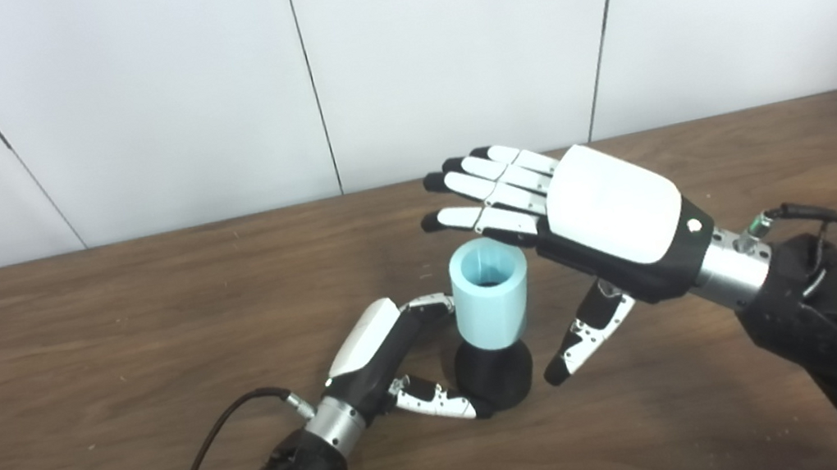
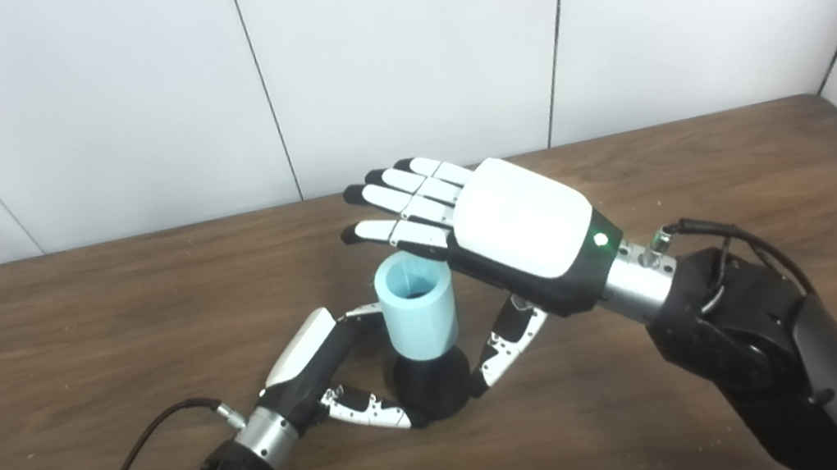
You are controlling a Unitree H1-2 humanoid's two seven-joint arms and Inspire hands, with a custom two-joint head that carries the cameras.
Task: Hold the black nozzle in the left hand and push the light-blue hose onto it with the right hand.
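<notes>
At bottom left, the left arm enters with a black cable (image 1: 203,458) looping off its wrist across the brown wood-grain table (image 1: 72,361). Left hand (image 1: 375,358), white back plate and black palm, sits low at table level, clamped on the black rounded nozzle base (image 1: 494,373): thumb runs along the near side of the base with its tip touching the base's foot, fingers wrap toward the far side at the level where the base meets the hose. How far they reach behind is hidden.

Nozzle base stands upright on the table, roughly mid-table. Light-blue plastic hose section (image 1: 490,295), a short wide cylinder, is seated on top of it, upright with a slight tilt. Hose mouth is open upward; inside looks dark at the bottom, contents not discernible.

Right arm comes in from bottom right, black forearm with loose wiring near the wrist. Right hand (image 1: 599,220) hovers palm-down above and just right of the hose top, fingers spread straight and flat, holding nothing. Its fingers extend over and past the hose rim; contact with the rim can't be confirmed. Thumb (image 1: 587,334) points down beside the nozzle base, tip well above the table, a gap visible in the left eye view.

Behind the table: white panel wall (image 1: 439,41) with dark vertical seams.
</notes>
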